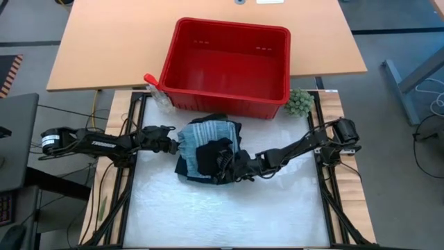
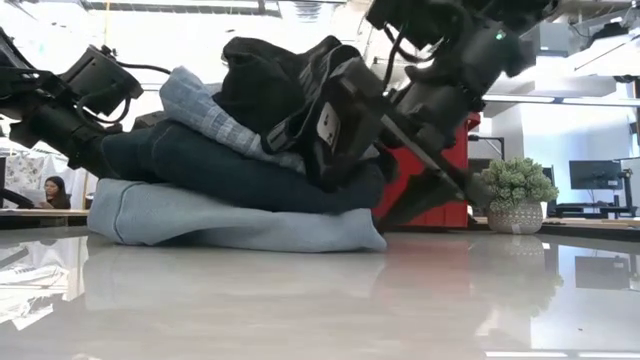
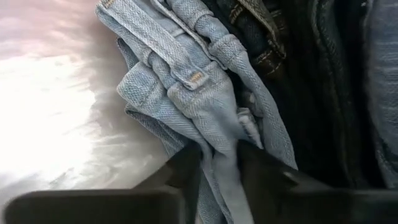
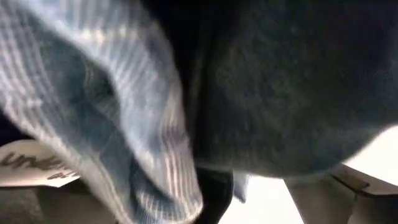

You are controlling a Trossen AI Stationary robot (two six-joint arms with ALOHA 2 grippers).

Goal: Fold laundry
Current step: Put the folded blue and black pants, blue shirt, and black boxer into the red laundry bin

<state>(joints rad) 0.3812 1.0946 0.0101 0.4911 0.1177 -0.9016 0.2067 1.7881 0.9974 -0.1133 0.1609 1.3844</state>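
We start at the left. The left arm lies low across the table (image 1: 229, 215), reaching rightward to the laundry pile (image 1: 208, 149). Its left gripper (image 3: 217, 165) meets the pile's left edge. In the wrist view we see its two dark fingers (image 3: 186, 168) closed most of the way on a fold of light blue denim (image 3: 199, 106), cloth pinched between them.

The pile sits mid-table, just in front of the red basket (image 1: 225, 59). From table level we read its layers: light blue jeans (image 2: 230, 220) at the bottom, flat on the table; dark navy garment (image 2: 220, 165) above; grey-blue striped cloth (image 2: 215, 115) over that; black garment (image 2: 280, 80) on top.

The right arm comes in from the right edge, angling down-left. Its right gripper (image 1: 232, 167) is pushed into the pile's right side, among the black cloth. In its wrist view we see striped cloth (image 4: 124, 118) and dark fabric (image 4: 286, 87) close against the lens. The fingers stand wide; whether they hold cloth we cannot tell.

A white tag (image 2: 327, 122) shows on one finger of that gripper. A small green potted plant (image 1: 300, 103) sits at the basket's right corner, apart from the pile.
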